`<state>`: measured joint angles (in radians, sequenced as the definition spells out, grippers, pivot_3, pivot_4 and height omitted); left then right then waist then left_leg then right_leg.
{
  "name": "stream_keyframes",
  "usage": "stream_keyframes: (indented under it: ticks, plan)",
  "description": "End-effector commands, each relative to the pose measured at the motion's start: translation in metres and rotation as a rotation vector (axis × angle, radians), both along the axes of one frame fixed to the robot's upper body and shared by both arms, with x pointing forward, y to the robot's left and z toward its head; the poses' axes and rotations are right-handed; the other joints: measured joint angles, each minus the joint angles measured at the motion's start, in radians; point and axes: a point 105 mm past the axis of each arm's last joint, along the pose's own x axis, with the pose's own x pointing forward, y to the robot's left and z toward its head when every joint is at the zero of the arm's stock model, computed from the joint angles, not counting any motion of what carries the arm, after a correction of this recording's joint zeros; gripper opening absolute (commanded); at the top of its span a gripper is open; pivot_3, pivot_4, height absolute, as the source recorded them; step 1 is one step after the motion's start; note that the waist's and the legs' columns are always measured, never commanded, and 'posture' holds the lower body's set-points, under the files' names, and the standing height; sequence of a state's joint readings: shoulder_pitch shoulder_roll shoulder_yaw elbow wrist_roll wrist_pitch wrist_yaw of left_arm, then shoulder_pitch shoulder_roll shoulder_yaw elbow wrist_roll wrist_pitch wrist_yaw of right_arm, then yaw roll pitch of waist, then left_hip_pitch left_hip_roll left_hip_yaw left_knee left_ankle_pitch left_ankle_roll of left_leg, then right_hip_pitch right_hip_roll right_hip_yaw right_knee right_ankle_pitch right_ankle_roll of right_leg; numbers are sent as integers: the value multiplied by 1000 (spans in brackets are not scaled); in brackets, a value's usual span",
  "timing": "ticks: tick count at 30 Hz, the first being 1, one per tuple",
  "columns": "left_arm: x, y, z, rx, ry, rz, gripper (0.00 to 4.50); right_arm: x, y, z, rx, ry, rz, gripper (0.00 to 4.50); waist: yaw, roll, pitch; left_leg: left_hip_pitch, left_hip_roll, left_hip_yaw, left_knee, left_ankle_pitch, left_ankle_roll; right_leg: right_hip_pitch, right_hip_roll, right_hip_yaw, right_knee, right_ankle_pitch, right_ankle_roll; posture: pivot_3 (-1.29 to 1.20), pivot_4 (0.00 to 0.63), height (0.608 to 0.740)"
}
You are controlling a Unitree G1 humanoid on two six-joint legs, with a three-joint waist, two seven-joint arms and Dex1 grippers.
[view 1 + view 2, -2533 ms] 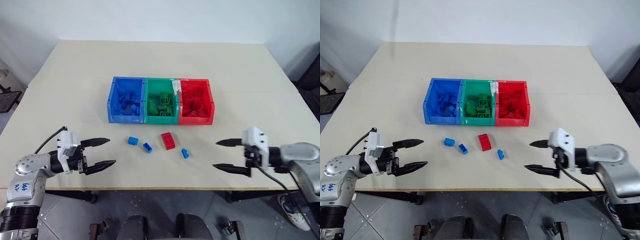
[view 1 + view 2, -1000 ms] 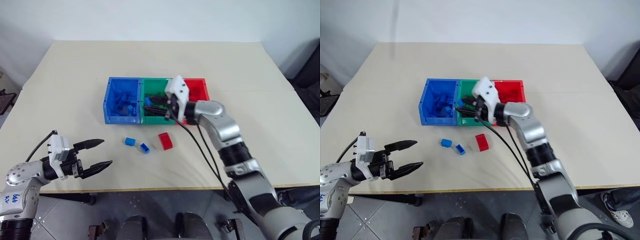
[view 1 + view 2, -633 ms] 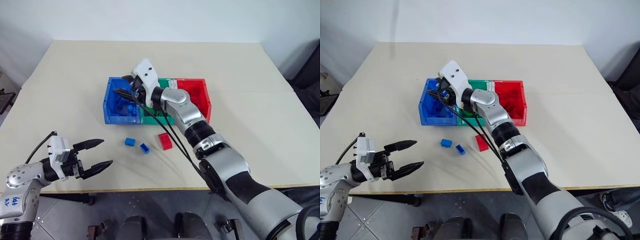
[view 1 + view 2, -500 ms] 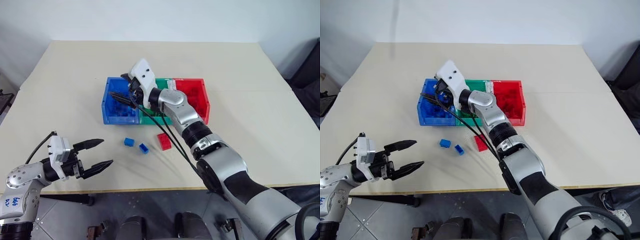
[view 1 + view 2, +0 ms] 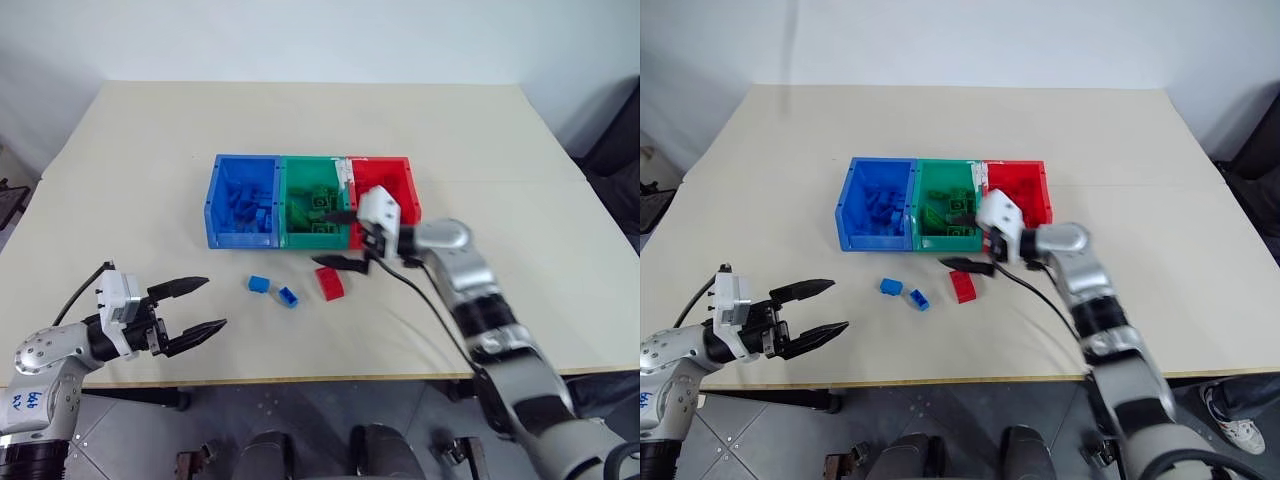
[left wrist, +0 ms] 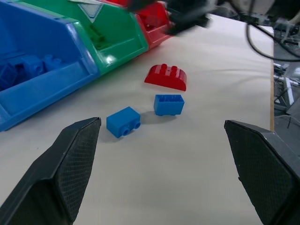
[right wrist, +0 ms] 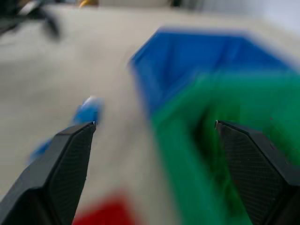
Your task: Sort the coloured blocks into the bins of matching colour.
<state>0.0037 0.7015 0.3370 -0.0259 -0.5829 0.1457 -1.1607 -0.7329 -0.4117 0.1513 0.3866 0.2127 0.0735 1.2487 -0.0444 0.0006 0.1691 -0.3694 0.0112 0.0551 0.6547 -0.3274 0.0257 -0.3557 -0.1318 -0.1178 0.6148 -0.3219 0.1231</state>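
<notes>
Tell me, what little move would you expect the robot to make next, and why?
Probably lower the right gripper onto the red block and close its fingers on it. That gripper is open and empty, hanging just above and beside the block, in front of the bins. The red block and two blue blocks lie unsorted on the table; the red one is nearest.

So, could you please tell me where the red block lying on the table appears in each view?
Left eye: red block, front of the green bin.
Right eye, lower centre.
Left wrist, upper centre.
Right wrist: blurred red patch at the bottom edge, probably it.
Shared landmark: the green bin.
</notes>
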Motion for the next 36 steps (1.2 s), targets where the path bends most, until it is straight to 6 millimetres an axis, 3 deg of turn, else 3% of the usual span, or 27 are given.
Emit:
stream_keyframes:
  ticks: [1,9,13,17,28,36]
  plan:
    - [0,5,4,16,-23,-11,4500,-20,-27,4,-34,25,27,4260,3,0,0,0,0,2,0,0,0,0,0,0,-4,0,0,0,150,740]
    - [-3,12,3,7,-12,-18,4500,-47,-128,-11,-143,129,-236,4260,24,0,0,1,1,10,-2,0,0,1,-1,-2,-11,0,0,0,150,740]
    - [-3,15,4,15,-13,-20,4500,-56,-141,-10,-171,144,-286,4260,26,0,0,1,2,10,-1,0,0,4,-1,-2,-18,0,0,0,150,740]
    - [-1,12,7,13,-22,-31,4500,-56,-128,-9,-150,130,-294,4260,18,0,0,1,3,10,-2,0,0,6,-1,-1,-21,0,0,0,150,740]
    - [-17,15,5,22,1,-84,4500,-41,-25,-26,10,109,-366,4260,19,0,0,0,3,10,-2,0,0,4,-1,-1,-19,0,0,0,150,740]
    - [-30,20,15,-18,-83,-114,4500,-21,3,-46,16,118,-483,4260,17,-1,-1,0,2,8,-2,0,0,3,-1,0,-16,0,0,0,150,740]
